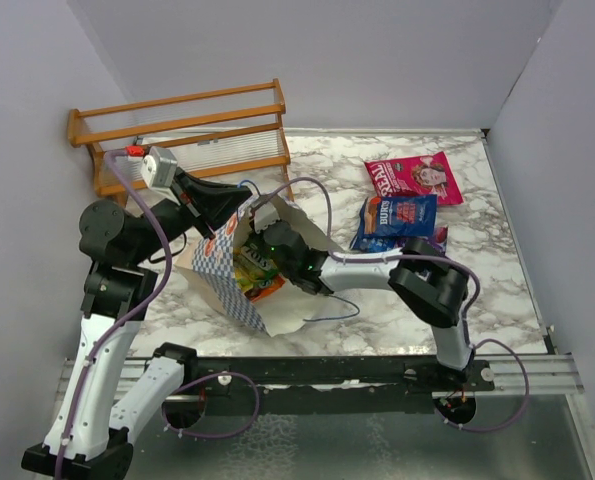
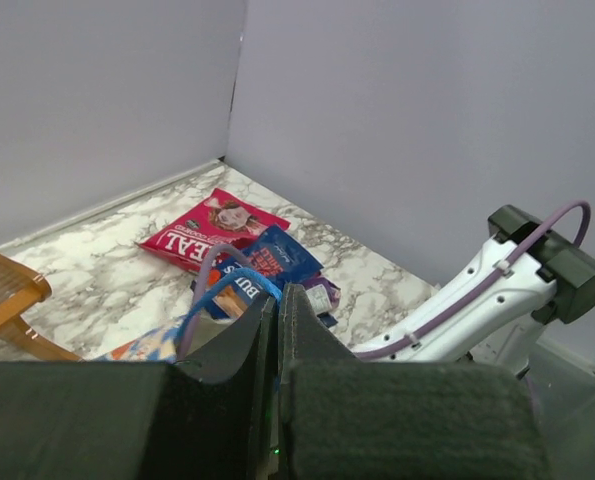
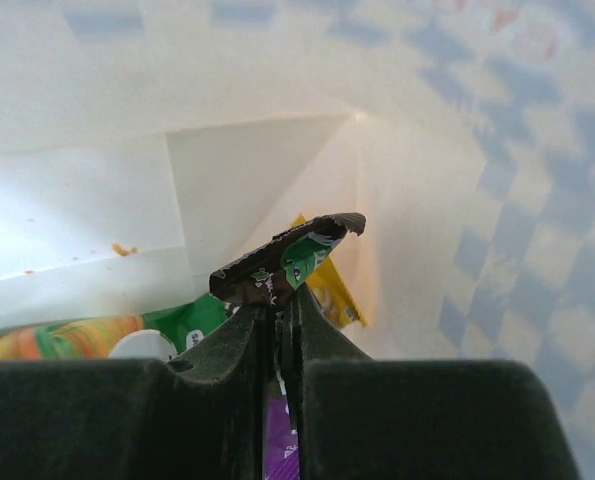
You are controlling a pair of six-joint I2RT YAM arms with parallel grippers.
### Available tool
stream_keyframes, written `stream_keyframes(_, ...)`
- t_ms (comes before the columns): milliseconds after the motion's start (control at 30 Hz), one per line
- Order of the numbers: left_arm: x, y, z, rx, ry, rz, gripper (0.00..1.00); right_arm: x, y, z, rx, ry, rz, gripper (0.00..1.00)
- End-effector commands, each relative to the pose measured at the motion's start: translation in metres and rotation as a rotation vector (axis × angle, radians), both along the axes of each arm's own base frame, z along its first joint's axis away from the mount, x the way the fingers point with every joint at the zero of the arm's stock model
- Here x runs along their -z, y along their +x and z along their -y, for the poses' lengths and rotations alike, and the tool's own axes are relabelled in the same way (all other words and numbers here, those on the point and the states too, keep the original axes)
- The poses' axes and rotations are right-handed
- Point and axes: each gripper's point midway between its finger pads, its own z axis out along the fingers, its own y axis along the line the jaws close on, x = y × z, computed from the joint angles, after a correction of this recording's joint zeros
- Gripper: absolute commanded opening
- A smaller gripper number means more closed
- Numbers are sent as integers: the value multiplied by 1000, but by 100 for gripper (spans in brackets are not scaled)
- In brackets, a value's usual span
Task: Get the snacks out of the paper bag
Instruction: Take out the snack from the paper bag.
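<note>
The cream paper bag (image 1: 212, 262) with checkered sides lies open mid-table, with yellow and green candy packs (image 1: 255, 272) showing in its mouth. My left gripper (image 1: 239, 207) is shut on the bag's blue cord handle (image 2: 227, 288) and holds the top edge up. My right gripper (image 1: 260, 245) is inside the bag (image 3: 427, 200), shut on a dark brown candy packet (image 3: 292, 262) with green and purple print. A yellow pack (image 3: 335, 292) and a green pack (image 3: 177, 325) lie behind it. The magenta-pink packet (image 1: 414, 177), the blue packet (image 1: 397, 218) and the dark purple packet (image 1: 439, 238) lie on the table to the right.
A wooden rack (image 1: 177, 130) stands at the back left, close behind my left gripper. Grey walls close in the back and both sides of the marble table (image 1: 497, 270). My right arm (image 2: 497, 290) crosses in front of the bag's mouth.
</note>
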Motion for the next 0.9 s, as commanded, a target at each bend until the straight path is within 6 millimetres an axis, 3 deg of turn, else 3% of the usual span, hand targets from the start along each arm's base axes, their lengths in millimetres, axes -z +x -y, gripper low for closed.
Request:
stream_keyframes(0,-25,-10,-6,-28,-14,96,0,-31,-22,-3,-132,56,-32,6)
stream_keyframes(233,-23,-5,-6,-40,-15,88,0,-42,-63,6,-282,95,-133,6)
stream_keyframes(733,-18,2,-8,-61,-15,80,0,-170,-159,58,-623,212,-131,6)
stream_keyframes(867,-17,4,-8,-69,12,84,0,-210,-167,81,-603,266,-83,6)
